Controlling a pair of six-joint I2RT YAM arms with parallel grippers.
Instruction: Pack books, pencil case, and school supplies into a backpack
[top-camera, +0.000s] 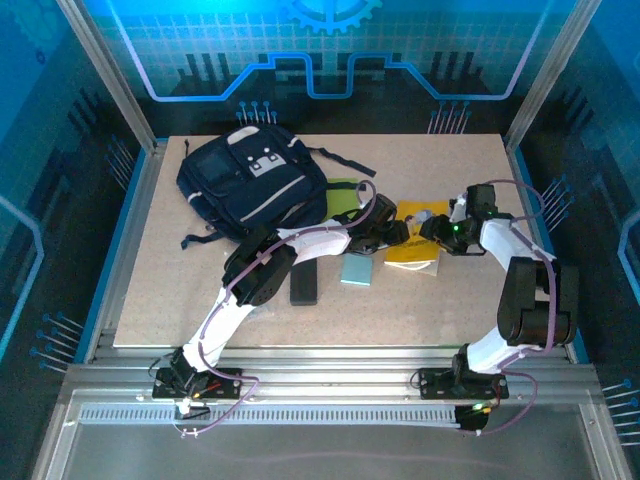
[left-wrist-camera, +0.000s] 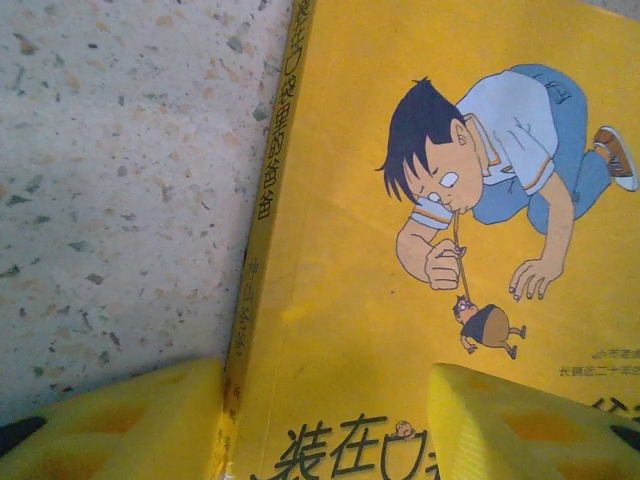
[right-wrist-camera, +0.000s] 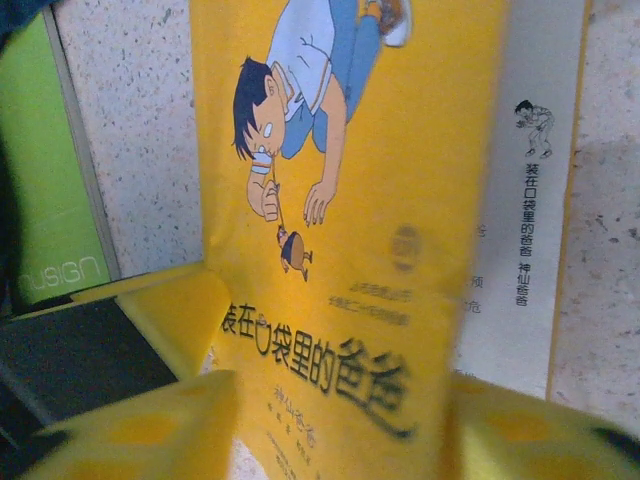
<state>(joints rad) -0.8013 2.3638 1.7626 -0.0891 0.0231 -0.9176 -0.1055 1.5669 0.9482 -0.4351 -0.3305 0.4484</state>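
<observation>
The yellow-orange book (top-camera: 412, 247) lies right of centre, its cover showing a cartoon boy (left-wrist-camera: 480, 160). My left gripper (top-camera: 392, 232) (left-wrist-camera: 325, 405) stands open at the book's left side, one finger (left-wrist-camera: 130, 425) against the spine, the other over the cover. My right gripper (top-camera: 437, 228) (right-wrist-camera: 340, 425) is at the book's far side. The front cover (right-wrist-camera: 350, 200) is lifted and blurred between its fingers, baring a white page (right-wrist-camera: 525, 200); whether they press it is unclear. The lime-green book (top-camera: 345, 195) (right-wrist-camera: 45, 180) lies by the navy backpack (top-camera: 250, 180). The black pencil case (top-camera: 304, 283) and light-blue pad (top-camera: 356, 268) lie nearer.
The backpack lies flat at the far left with a strap (top-camera: 340, 160) trailing right. The left forearm reaches over the table's middle; the right one stays at the right side. Bare speckled tabletop (top-camera: 470, 300) lies toward the front and right. Metal frame posts (top-camera: 105, 70) stand at the table's far corners.
</observation>
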